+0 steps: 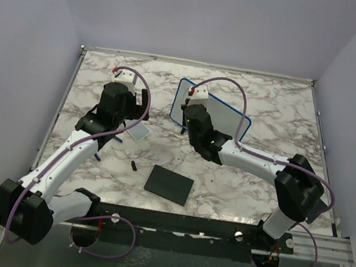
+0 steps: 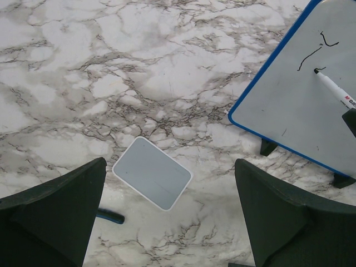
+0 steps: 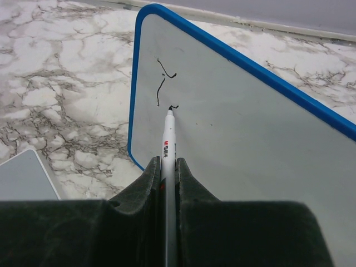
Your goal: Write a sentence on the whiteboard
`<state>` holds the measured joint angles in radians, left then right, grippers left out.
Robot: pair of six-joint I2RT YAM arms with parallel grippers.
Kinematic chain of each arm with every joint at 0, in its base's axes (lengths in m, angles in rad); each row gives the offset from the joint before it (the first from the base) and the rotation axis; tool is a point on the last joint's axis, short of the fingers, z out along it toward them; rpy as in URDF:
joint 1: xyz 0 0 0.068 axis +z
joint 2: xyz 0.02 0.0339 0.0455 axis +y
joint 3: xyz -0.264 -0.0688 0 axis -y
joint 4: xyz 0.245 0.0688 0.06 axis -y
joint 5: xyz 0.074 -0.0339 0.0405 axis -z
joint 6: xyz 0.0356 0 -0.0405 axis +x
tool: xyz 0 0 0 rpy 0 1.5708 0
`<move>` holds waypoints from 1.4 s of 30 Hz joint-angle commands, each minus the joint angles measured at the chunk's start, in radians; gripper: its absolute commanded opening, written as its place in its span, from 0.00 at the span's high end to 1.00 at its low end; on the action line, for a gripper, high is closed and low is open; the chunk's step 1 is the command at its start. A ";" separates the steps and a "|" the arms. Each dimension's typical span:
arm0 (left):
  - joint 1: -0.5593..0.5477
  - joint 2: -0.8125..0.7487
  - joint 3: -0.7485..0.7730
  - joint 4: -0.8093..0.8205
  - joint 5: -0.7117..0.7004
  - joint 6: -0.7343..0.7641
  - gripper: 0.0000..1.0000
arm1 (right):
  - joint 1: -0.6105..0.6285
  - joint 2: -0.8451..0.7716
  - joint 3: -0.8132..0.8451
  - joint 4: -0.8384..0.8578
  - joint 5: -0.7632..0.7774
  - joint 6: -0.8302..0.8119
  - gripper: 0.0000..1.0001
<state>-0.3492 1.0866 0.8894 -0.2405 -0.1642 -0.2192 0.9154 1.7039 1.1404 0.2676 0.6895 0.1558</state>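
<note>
Right pincer [image 3: 168, 162] clenching marker [image 3: 168, 136], tip touching whiteboard [image 3: 250, 139]; sentence [image 3: 162, 83] barely starting, next needing steady strokes. Left pincer [image 2: 169, 163] hanging released.

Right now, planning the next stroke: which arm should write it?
Right. The right gripper is shut on the marker, tip at the whiteboard beside the first strokes. The left gripper hangs open, empty.

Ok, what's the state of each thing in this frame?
Whiteboard: propped on its black feet, mostly blank.
Sentence: barely begun, a few strokes only.
Marker: uncapped, tip at the board by the lowest stroke.
Right gripper: jaws shut on the marker.
Left gripper: jaws wide open, empty.
Grey tile: flat on the table.
Black pad: flat on the table.
</note>
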 commanded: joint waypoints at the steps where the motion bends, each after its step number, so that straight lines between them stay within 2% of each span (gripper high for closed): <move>1: -0.007 -0.015 -0.010 0.012 0.014 0.012 0.01 | 0.004 0.016 0.013 -0.006 0.017 0.007 1.00; 42: -0.009 -0.021 -0.012 0.012 0.015 0.011 0.01 | 0.004 -0.037 -0.019 -0.003 0.069 -0.015 1.00</move>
<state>-0.3538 1.0863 0.8890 -0.2405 -0.1642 -0.2188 0.9173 1.6764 1.1107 0.2455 0.7212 0.1589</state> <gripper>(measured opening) 0.988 0.112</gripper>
